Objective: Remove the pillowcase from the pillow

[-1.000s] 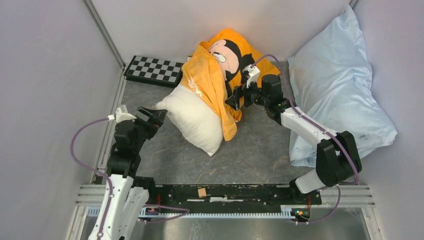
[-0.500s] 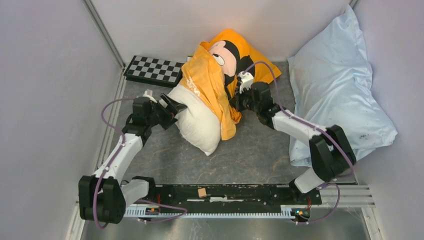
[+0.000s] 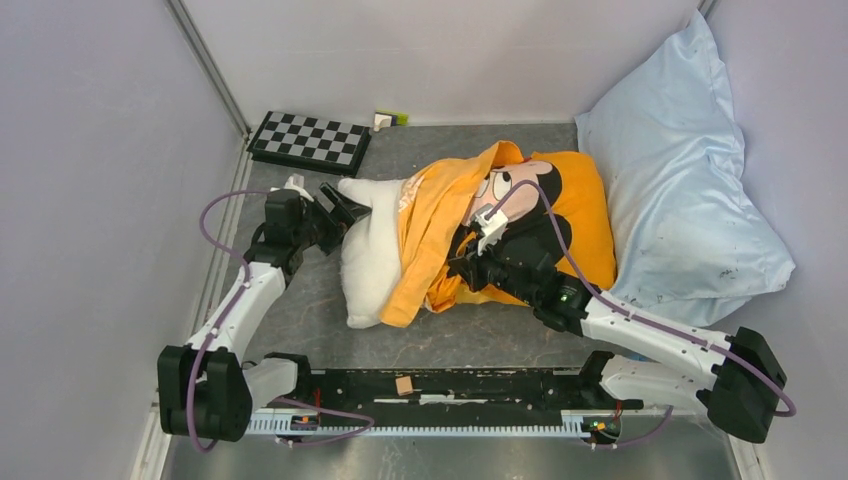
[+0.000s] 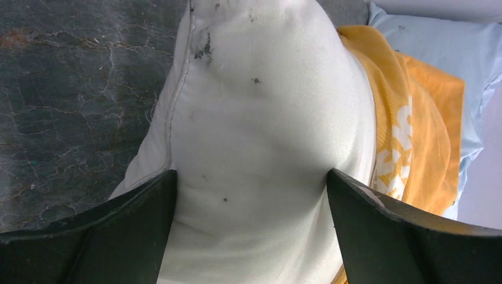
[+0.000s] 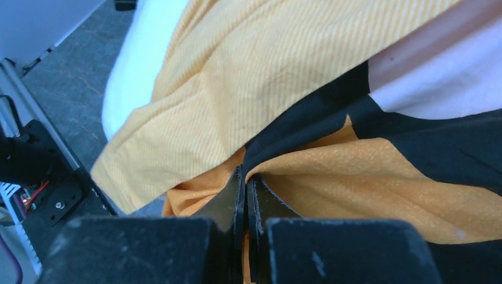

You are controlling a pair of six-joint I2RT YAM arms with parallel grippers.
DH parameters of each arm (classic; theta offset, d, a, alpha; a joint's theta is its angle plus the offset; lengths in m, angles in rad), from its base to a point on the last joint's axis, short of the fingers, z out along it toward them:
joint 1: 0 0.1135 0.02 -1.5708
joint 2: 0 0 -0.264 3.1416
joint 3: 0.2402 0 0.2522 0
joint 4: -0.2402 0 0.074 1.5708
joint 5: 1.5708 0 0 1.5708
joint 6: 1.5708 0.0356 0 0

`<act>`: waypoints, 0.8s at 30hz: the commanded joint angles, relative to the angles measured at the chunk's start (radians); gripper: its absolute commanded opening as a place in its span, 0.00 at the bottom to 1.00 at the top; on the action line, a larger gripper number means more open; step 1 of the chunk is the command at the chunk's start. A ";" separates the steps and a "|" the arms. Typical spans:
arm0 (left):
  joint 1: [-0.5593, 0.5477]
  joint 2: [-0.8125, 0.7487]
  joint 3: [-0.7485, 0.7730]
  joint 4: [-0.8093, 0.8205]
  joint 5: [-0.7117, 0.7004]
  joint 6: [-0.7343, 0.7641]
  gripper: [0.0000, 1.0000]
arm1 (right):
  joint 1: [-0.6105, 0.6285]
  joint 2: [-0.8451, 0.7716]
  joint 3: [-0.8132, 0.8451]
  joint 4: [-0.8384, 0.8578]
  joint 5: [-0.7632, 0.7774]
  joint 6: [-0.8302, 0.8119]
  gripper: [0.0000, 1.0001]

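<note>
We judge stripping in hand. Right end effector [image 5: 245, 190] pinched shut on pillowcase [image 3: 432, 215]; left end effector [image 4: 251, 177] fully open astride bare pillow [image 3: 365, 265], holding nothing. Next: left clamps pillow, right pulls.

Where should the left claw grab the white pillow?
Probably the bare white end of the pillow that sticks out of the pillowcase, coming from the left. That end is uncovered and plump, and the open left gripper straddles it there.
</note>
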 commanded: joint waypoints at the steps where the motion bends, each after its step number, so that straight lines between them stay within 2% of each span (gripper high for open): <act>1: -0.007 -0.047 0.040 -0.030 0.025 0.044 1.00 | 0.019 -0.033 0.010 -0.111 0.190 0.027 0.00; 4: -0.028 -0.075 0.062 -0.170 0.031 0.101 1.00 | 0.011 -0.029 0.035 -0.198 0.307 0.034 0.00; 7: -0.036 -0.141 0.068 -0.285 0.008 0.144 1.00 | 0.008 -0.032 0.029 -0.196 0.299 0.022 0.00; 9: -0.039 -0.200 0.030 -0.265 0.028 0.130 1.00 | 0.009 -0.032 0.015 -0.174 0.273 0.023 0.00; 12: -0.040 -0.246 -0.024 -0.183 0.151 0.109 1.00 | 0.008 -0.026 0.005 -0.148 0.240 0.029 0.00; 16: -0.039 -0.243 -0.014 -0.236 0.229 0.140 1.00 | 0.008 -0.021 0.014 -0.145 0.214 0.029 0.00; 21: -0.046 -0.214 -0.037 -0.254 0.092 0.133 1.00 | 0.008 -0.019 0.022 -0.139 0.200 0.023 0.00; 24: -0.106 -0.157 -0.016 -0.261 -0.030 0.128 1.00 | 0.007 -0.011 0.026 -0.133 0.178 0.020 0.00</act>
